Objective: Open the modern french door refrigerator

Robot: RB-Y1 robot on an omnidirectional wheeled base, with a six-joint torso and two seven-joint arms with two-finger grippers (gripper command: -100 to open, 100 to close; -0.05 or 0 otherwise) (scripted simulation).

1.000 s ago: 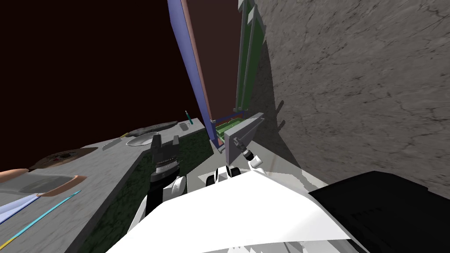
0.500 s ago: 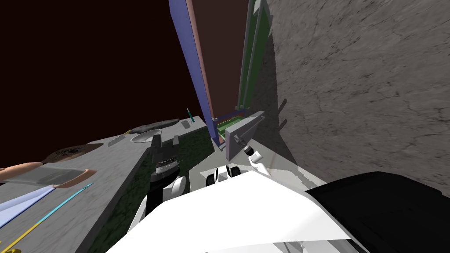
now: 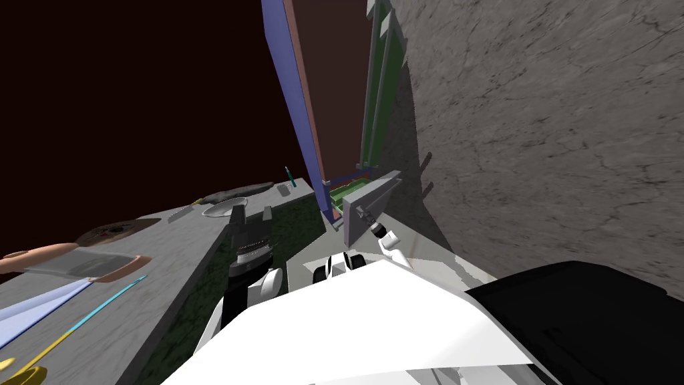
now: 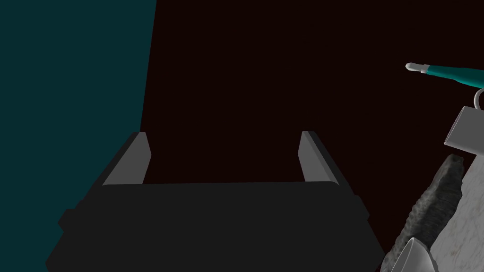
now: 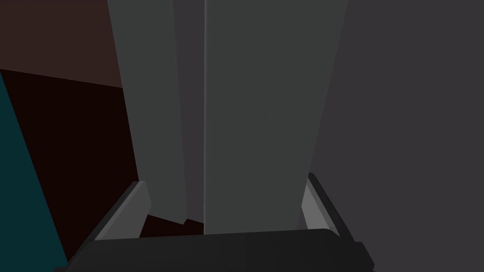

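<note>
In the head view the refrigerator rises ahead as a tall blue and salmon panel (image 3: 294,100) and a tall green panel (image 3: 374,87), with a dark reddish gap between them. A grey slab (image 3: 374,197) leans across its foot. My right gripper (image 3: 364,217) is at the slab's near lower edge. In the right wrist view that gripper (image 5: 224,203) is open, and a broad grey panel (image 5: 255,118) with a vertical seam stands between its fingers. My left gripper (image 3: 251,214) hangs open over the counter's edge. The left wrist view shows it (image 4: 222,156) with nothing between its fingers.
A grey marbled counter (image 3: 133,267) runs along my left, carrying a shallow bowl (image 3: 224,209), a dark grey lump (image 3: 234,194), a white cup (image 3: 283,190) and a teal pen (image 3: 288,177). A grey stone-textured wall (image 3: 548,134) closes the right side. A black area lies beyond the counter.
My head view has shifted slightly, so the counter's things slid and a yellow item came in at the lower left corner. Both arms have barely moved, and both grippers stay open.
</note>
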